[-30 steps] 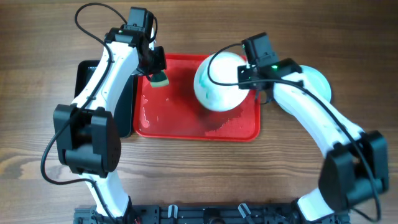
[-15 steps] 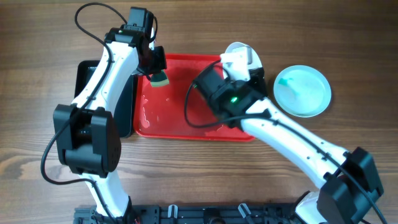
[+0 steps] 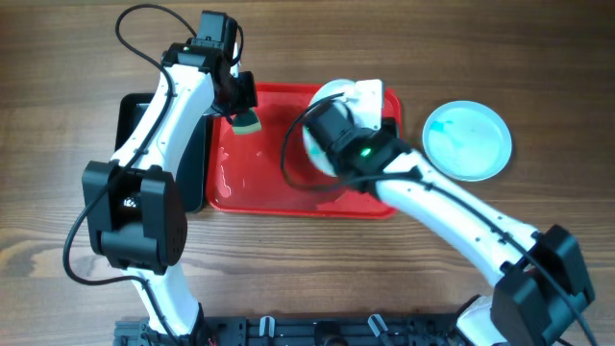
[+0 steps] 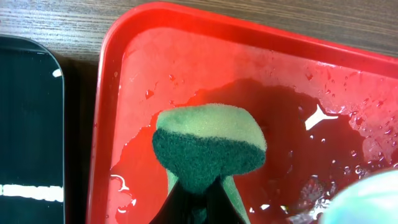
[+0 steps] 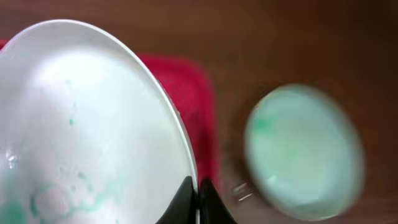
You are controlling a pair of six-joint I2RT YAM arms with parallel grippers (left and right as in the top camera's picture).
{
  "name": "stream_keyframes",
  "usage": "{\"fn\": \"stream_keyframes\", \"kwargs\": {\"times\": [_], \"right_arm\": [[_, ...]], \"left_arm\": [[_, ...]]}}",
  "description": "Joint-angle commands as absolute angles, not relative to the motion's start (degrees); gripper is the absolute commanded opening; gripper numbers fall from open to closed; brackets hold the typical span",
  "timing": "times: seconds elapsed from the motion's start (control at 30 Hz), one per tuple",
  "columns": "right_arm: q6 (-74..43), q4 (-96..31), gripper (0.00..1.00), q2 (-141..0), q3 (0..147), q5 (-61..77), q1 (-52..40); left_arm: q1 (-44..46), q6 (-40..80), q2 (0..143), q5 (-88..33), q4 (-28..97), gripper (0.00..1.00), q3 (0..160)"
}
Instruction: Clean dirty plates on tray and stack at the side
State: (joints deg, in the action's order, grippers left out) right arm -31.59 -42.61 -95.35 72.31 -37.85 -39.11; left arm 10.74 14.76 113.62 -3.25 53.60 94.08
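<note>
Risk: right gripper [image 5: 198, 199] pinches white plate [image 5: 87, 124] by its rim only, we could drop it; left gripper [image 4: 198, 196] clamps sponge [image 4: 208, 143]

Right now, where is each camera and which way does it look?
Overhead: above the table, looking straight down at the red tray; left arm and right arm show.
Left wrist: on the left arm, looking down into the tray; left pincer clamps the green sponge.
Right wrist: on the right arm, looking along the right pincer, pinching the white plate.
Shared: overhead and right wrist both see the turquoise plate on the table.
</note>
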Motion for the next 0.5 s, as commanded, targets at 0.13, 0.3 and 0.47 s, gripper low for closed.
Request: {"fn": "stream_keyframes", "kwargs": {"times": [0.13, 0.3, 0.47], "right_arm": [[-39.7, -39.8, 0.04, -102.0, 71.9, -3.6, -27.8], [-40.6, -36.2, 0.06, -108.6, 71.9, 2.4, -27.4], [-35.9, -32.3, 0.4, -109.0, 71.9, 6.5, -26.5]], "left_arm": [[10.5, 15.3, 113.4, -2.9, 53.3, 0.04, 94.5], [10.5, 15.3, 113.4, -2.9, 53.2, 0.04, 94.5], [10.5, 15.3, 113.4, -2.9, 53.2, 0.04, 94.5]]}}
